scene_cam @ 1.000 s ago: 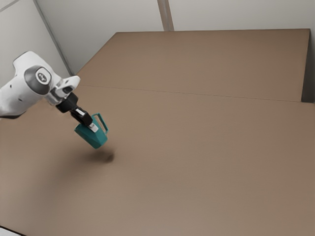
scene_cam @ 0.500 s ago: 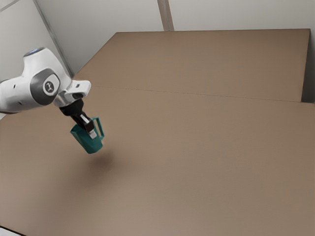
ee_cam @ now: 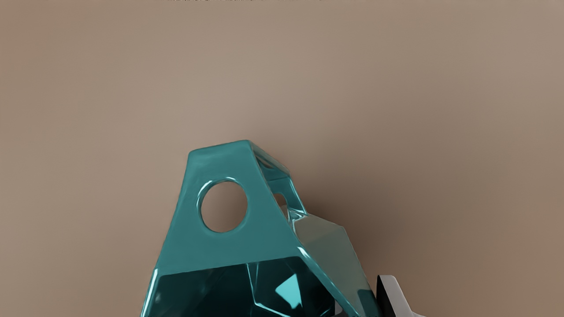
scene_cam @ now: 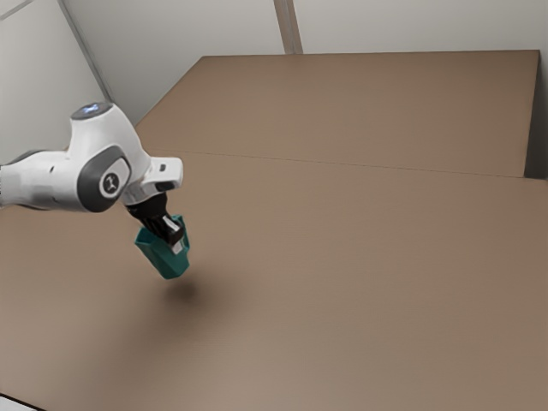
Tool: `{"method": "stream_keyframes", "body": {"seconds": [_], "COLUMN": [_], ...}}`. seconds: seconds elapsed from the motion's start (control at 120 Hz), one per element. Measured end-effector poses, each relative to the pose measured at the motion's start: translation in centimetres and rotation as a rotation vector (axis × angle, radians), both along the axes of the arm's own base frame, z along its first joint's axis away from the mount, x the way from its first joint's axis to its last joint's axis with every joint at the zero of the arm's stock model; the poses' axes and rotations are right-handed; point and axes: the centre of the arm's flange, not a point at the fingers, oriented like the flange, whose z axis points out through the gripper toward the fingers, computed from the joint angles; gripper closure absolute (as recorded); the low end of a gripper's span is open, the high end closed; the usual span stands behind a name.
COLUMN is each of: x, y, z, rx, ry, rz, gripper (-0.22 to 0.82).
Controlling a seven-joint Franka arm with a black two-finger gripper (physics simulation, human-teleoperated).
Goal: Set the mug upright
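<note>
The gripper (scene_cam: pixel 177 246) was clamped on the teal mug (scene_cam: pixel 162 257), whose long axis leaned, base toward the exterior view's near right.

brown table (scene_cam: pixel 342 300), thin seam (scene_cam: pixel 342 163) across | pale wall (scene_cam: pixel 411 26) beyond | brown strip (scene_cam: pixel 288 27) on wall | dark panel (scene_cam: pixel 537 133), exterior view's right

Mug (ee_cam: pixel 229 251) cut off by wrist view's edge (fingers (scene_cam: pixel 177 247) too)

Mug (scene_cam: pixel 163 257) above the table (scene_cam: pixel 342 282)
</note>
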Motion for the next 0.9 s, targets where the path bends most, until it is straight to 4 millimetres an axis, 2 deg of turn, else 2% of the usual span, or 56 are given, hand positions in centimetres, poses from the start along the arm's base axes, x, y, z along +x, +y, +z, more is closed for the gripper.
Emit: {"method": "stream_keyframes", "body": {"seconds": [0.492,0.9], "x": [1.1,1.5], "y": [-2.1,-2.3], "z": [-3.0,-5.3], "rx": [0.057,0.06], "ry": [-0.042,-0.013], "rz": [0.136,0.239], "gripper": [0.78,0.78]}}
